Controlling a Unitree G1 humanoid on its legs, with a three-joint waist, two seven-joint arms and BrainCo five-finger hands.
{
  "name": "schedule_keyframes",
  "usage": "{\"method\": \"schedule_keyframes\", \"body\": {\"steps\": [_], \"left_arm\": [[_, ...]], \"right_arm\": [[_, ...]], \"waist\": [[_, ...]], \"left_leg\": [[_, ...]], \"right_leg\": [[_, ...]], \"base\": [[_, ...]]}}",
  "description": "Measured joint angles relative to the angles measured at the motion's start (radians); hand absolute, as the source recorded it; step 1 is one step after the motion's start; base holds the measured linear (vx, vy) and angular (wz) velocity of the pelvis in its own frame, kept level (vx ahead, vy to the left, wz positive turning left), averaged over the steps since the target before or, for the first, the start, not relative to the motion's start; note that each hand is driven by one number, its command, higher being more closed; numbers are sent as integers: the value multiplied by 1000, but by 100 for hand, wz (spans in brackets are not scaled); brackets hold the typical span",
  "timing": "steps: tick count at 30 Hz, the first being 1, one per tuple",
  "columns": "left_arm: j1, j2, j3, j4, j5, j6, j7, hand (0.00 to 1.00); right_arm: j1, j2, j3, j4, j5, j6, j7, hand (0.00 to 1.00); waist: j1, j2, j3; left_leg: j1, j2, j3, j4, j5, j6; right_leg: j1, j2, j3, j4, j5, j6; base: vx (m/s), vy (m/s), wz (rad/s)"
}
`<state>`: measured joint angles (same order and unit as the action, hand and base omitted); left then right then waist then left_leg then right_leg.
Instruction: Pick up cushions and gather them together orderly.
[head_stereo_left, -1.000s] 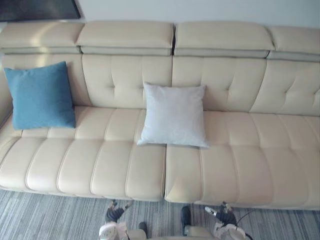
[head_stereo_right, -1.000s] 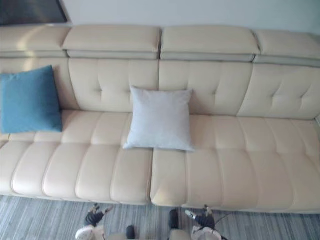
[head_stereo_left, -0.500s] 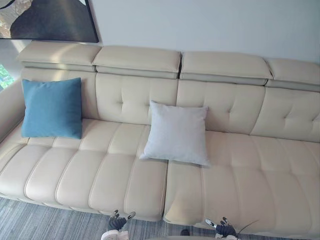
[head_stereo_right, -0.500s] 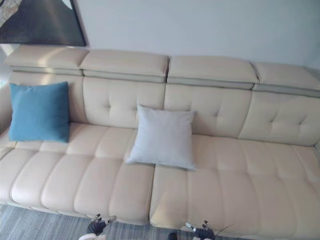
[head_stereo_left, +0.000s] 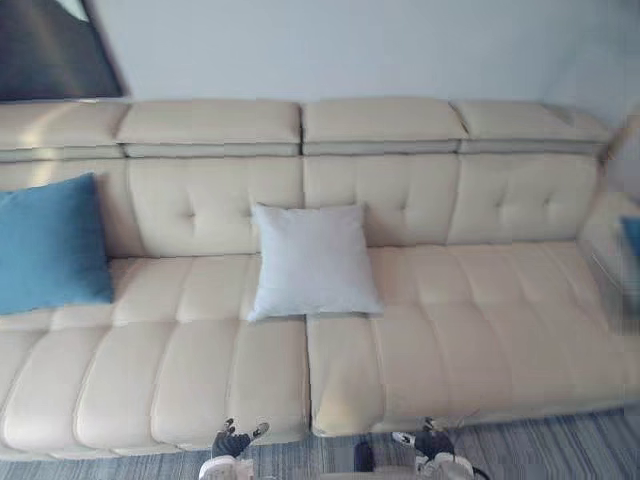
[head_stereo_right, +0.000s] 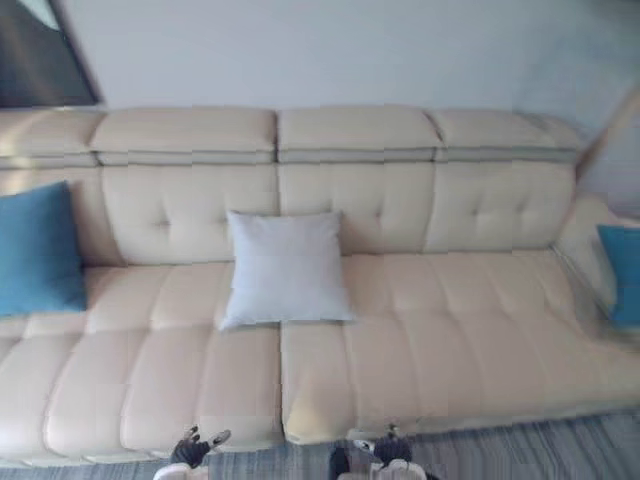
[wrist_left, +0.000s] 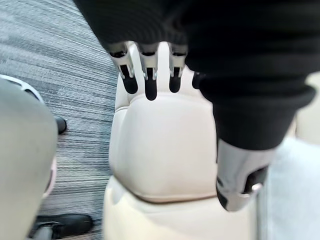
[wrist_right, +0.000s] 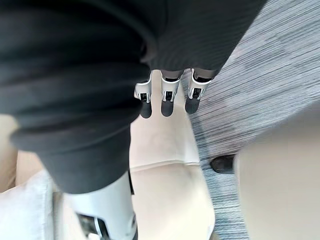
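A long cream sofa (head_stereo_left: 450, 300) ran across the head views, with three cushions spread well apart on it. A pale grey cushion (head_stereo_left: 312, 260) stood near the middle, its lower edge on the seat and its top leaning against the backrest. A blue cushion (head_stereo_left: 50, 245) leaned the same way at the robot's far left end. A second blue cushion (head_stereo_right: 622, 272) sat at the far right end, partly cut off by the frame.

The left hand (wrist_left: 148, 80) and right hand (wrist_right: 168, 97) hung low by the sofa's front edge, above striped grey carpet (head_stereo_left: 560, 445). Each had relaxed, nearly straight fingers and held nothing.

The grey cushion lay straight ahead and up the seat, between the two hands and a little nearer the left one. Nothing looked gathered yet. Each blue cushion seemed best reached by the arm on its own side.
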<state>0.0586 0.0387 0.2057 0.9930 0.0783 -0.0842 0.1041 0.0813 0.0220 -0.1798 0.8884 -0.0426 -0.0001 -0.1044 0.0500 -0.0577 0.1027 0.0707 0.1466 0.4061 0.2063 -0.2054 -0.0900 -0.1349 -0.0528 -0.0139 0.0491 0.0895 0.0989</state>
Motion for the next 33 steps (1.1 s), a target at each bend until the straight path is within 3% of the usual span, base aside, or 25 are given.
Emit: {"method": "schedule_keyframes", "body": {"steps": [1, 2, 3, 4, 5, 7, 8, 9, 10, 11, 14, 18, 20, 22, 24, 25, 26, 30, 33], "left_arm": [[-8, 4, 0, 0, 0, 5, 1, 0], [-23, 0, 0, -2, 10, 6, 3, 0], [-31, 1, -3, -2, 17, 8, 5, 0], [-31, 4, -9, -3, 18, 8, 6, 0], [-38, 19, -8, -3, 18, 10, 6, 0], [-45, 12, -9, 4, 17, 13, 2, 0], [-46, -3, -7, 10, 16, 10, 1, 0], [-53, -8, -7, 1, 16, 1, 5, 0], [-60, 8, -22, 0, 15, 9, 9, 0], [-54, 24, -31, 2, 15, 10, 9, 0], [-29, 21, -79, 21, -1, 11, 7, 0], [-28, 26, -118, 21, -2, 10, 7, 0], [-38, 24, -125, 20, -3, 9, 5, 0], [-39, 17, -112, 19, -3, 9, 5, 0], [-31, 1, -66, 18, -4, 9, 5, 0], [-25, -3, -63, 18, -4, 9, 5, 0], [-13, -16, -45, 17, -5, 8, 6, 0], [0, 1, -23, 12, -12, 10, 5, 0], [2, -9, -6, 21, -12, 10, 5, 0]], "right_arm": [[-1, 2, 0, 0, 0, 0, -2, 0], [-9, 1, 0, -2, 0, 1, -5, 0], [-8, 1, 0, -2, 0, 1, -6, 0], [-9, 2, 0, 1, 0, 1, -7, 0], [-15, 7, 2, 11, 0, -3, -8, 0], [-54, -5, 29, 47, -1, -15, -12, 0], [-82, -34, 21, 70, -4, -16, -14, 0], [-124, -49, 26, 93, -10, -12, -15, 0], [-140, -47, 31, 111, -22, -14, -13, 0], [-153, -46, 39, 114, -26, -12, -13, 0], [-181, -79, 47, 112, -29, -12, -19, 0], [-144, -111, 44, 135, -34, -1, -26, 0], [-132, -118, 22, 153, -34, 5, -29, 0], [-123, -118, -3, 153, -34, 8, -30, 0], [-93, -109, -14, 145, -34, 8, -32, 0], [-82, -103, -14, 143, -34, 8, -32, 0], [-55, -91, -24, 128, -23, 9, -30, 0], [-1, -26, -48, 69, -20, 4, -24, 0], [6, -30, -46, 70, -16, 4, -22, 0]], "waist": [[-3, 0, 2], [-2, 12, 11], [-5, 5, 6], [-6, -4, 1], [-12, -33, -2], [0, -46, -12], [10, -6, -23], [9, -4, -3], [11, -25, 0], [15, -28, 1], [3, 41, 31], [-1, 57, 43], [-16, 52, 47], [-12, 55, 54], [-13, 59, 55], [-13, 61, 55], [-13, 82, 43], [-20, 38, 13], [-27, 45, 6]], "left_leg": [[-11, 9, 5, 7, 2, 2], [-31, 41, 7, 22, 3, 1], [-27, 55, -2, 34, 5, -2], [-28, 56, -4, 50, 5, -1], [-41, 47, -1, 106, 4, -1], [-84, 1, -12, 74, -7, 37], [-100, -33, -36, -36, 66, 90], [-103, -45, -11, -45, 136, 61], [-112, -60, 8, -29, 144, 69], [-124, -58, 14, -18, 143, 66], [-135, 3, -11, -7, 159, 28], [-121, 23, -27, -47, 214, 17], [-153, 21, -112, -39, 229, 7], [-173, 15, -179, 44, 170, 9], [-154, -1, -243, 211, 31, -8], [-140, -3, -257, 229, 3, -12], [-106, 1, -277, 188, -67, -2], [-97, -42, -189, 130, -63, 21], [-65, -51, -148, 98, -61, 27]], "right_leg": [[-5, 0, -11, 3, -4, 22], [-69, -10, -89, 184, -86, -31], [-86, -56, -145, 404, -164, -67], [-79, -81, -146, 465, -195, -46], [-82, -103, -145, 506, -209, -31], [-37, -89, -122, 375, -185, -49], [19, -72, -84, 297, -204, -35], [19, -109, -88, 491, -300, -28], [87, -137, -60, 399, -356, 12], [107, -127, -69, 334, -363, 3], [205, -47, -85, 121, -269, -35], [198, -20, -91, 111, -244, -57], [152, -20, -87, 124, -230, -71], [131, -21, -67, 125, -217, -79], [116, -25, -8, 125, -200, -72], [114, -25, 1, 125, -200, -68], [102, -7, 21, 125, -195, -49], [86, -49, 51, 77, -135, -42], [98, -53, 85, 46, -95, -21]], "base": [[-93, -87, -6], [-3, -108, 16], [46, -119, 20], [103, -142, 35], [43, -141, 21], [-127, -85, -1], [-143, 0, -15], [-80, -87, -25], [-33, -157, -27], [-128, -234, -45], [-148, -102, -20], [-223, -78, 0], [-190, -7, -15], [-135, 81, -46], [-128, 169, -75], [-103, 204, -79], [-87, 199, -82], [-7, 163, -58], [51, 82, -30]]}}
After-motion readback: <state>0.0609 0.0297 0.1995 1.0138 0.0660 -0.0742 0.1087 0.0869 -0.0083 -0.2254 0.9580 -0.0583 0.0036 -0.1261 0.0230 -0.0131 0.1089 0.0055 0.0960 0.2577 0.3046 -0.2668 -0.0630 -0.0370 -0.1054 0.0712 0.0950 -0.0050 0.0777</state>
